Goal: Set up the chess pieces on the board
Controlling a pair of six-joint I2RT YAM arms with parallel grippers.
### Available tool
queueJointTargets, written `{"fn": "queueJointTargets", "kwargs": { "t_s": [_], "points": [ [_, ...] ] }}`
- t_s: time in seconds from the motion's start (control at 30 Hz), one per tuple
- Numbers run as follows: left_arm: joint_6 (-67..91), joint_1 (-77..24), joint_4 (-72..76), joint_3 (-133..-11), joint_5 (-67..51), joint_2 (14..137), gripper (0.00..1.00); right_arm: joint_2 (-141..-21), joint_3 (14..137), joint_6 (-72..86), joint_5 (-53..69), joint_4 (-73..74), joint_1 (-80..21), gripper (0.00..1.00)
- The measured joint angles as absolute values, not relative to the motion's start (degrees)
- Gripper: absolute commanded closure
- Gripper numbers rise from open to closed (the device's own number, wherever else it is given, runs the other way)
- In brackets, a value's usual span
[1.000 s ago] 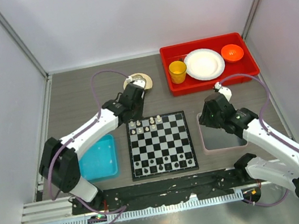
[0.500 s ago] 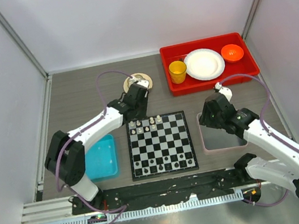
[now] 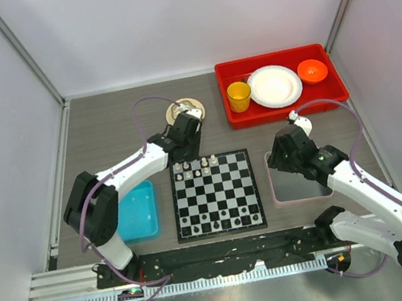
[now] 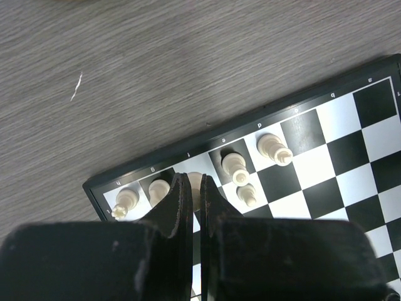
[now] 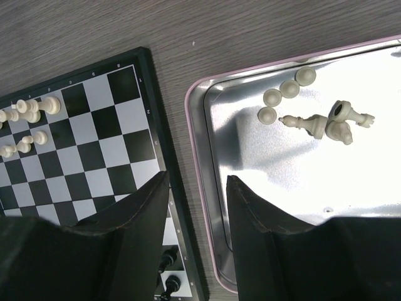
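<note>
The board [image 3: 227,192] lies in the middle of the table. Several cream chess pieces [image 3: 204,164] stand on its far left squares, and dark pieces [image 3: 221,224] stand along its near row. My left gripper [image 3: 188,152] hangs over the board's far edge, its jaws almost together on a cream piece [image 4: 195,180] held above the back row between its neighbours [image 4: 158,188] [image 4: 235,166]. My right gripper [image 5: 197,179] is open and empty over the gap between the board's right edge [image 5: 153,125] and the grey tray [image 5: 207,138]. More cream pieces [image 5: 313,122] lie in that tray.
A red bin [image 3: 236,117] at the far right holds a yellow cup [image 3: 238,96], a white plate [image 3: 274,85] and an orange bowl [image 3: 312,70]. A blue bin [image 3: 136,211] sits left of the board. A round disc [image 3: 179,110] lies beyond the left gripper.
The left arm's elbow has swung right and its gripper has shifted slightly to the right and down, over the board's far edge. The right arm has not moved.
</note>
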State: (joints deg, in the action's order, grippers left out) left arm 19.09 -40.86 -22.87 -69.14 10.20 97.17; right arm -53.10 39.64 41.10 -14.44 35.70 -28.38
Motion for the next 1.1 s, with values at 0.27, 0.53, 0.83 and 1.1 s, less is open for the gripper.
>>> {"fn": "queueJointTargets", "kwargs": {
  "t_s": [0.27, 0.53, 0.83, 1.1],
  "points": [
    [19.3, -40.9, -22.8, -68.8, 9.9, 98.8, 1.00, -52.8, 39.5, 40.8, -14.7, 35.7, -28.4, 0.52],
    [19.4, -41.1, -22.5, -68.4, 9.8, 100.7, 1.00, -52.9, 39.5, 40.7, -14.9, 35.7, -28.4, 0.52],
    [19.4, -41.2, -22.5, -68.2, 9.7, 101.3, 1.00, -52.8, 39.2, 40.7, -14.9, 35.8, -28.4, 0.52],
    [19.4, -41.4, -22.5, -68.1, 9.3, 101.6, 1.00, -52.8, 39.1, 40.7, -14.9, 35.8, -28.4, 0.52]
  ]
}}
